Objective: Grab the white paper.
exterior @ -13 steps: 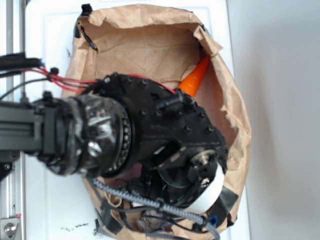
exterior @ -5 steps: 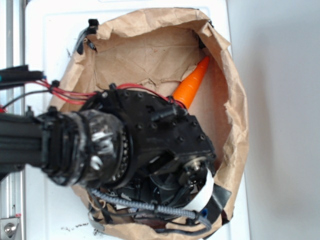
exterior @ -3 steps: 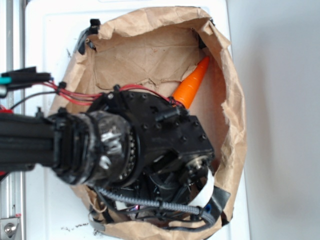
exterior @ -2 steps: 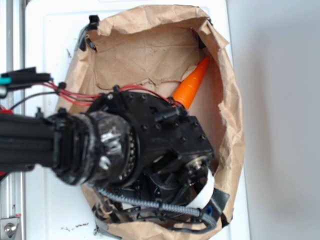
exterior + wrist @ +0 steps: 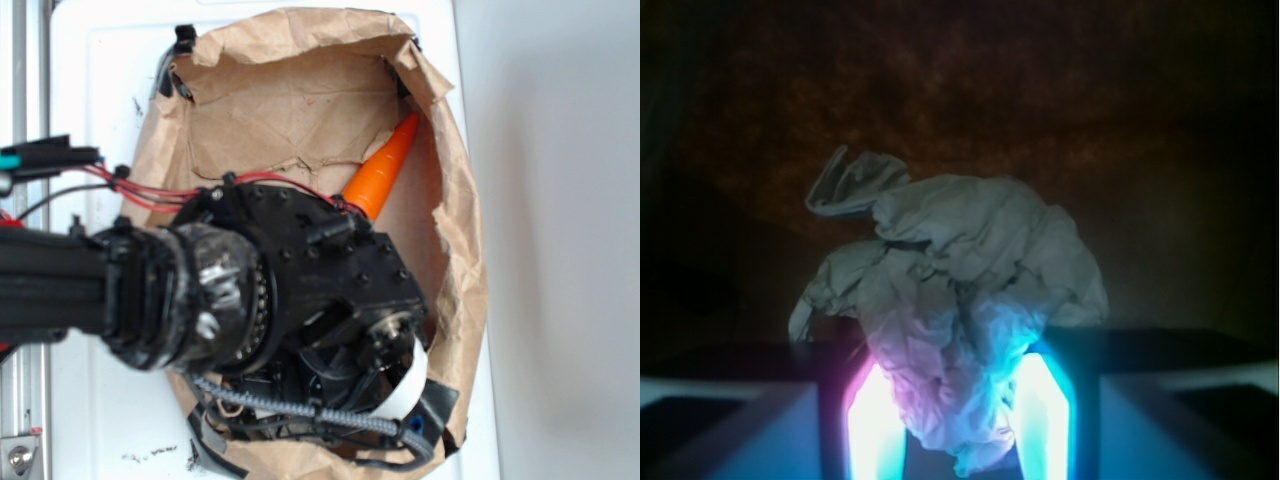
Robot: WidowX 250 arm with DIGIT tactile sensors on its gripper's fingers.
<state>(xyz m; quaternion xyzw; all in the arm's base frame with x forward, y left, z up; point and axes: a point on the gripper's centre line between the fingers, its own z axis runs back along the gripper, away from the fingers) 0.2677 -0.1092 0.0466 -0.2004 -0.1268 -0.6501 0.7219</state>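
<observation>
In the wrist view the white paper (image 5: 960, 290), a wrinkled off-white ball, fills the middle of the frame, and its lower part is pinched between my two glowing fingers (image 5: 875, 420). My gripper (image 5: 960, 420) is shut on it, with both pads pressing into the folds. Behind the paper lies the dark brown inside of the bag. In the exterior view the black arm (image 5: 300, 290) reaches into the brown paper bag (image 5: 290, 90) and covers both the gripper and the paper.
An orange carrot (image 5: 383, 172) lies in the bag just beyond the arm, tip toward the upper right. The bag's crumpled walls (image 5: 465, 260) ring the arm closely. The bag rests on a white surface (image 5: 100, 90). Red wires (image 5: 150, 185) run to the arm.
Over 2.6 s the arm shifted a little down and left within the bag, uncovering more of the carrot. In the last half second it barely moved.
</observation>
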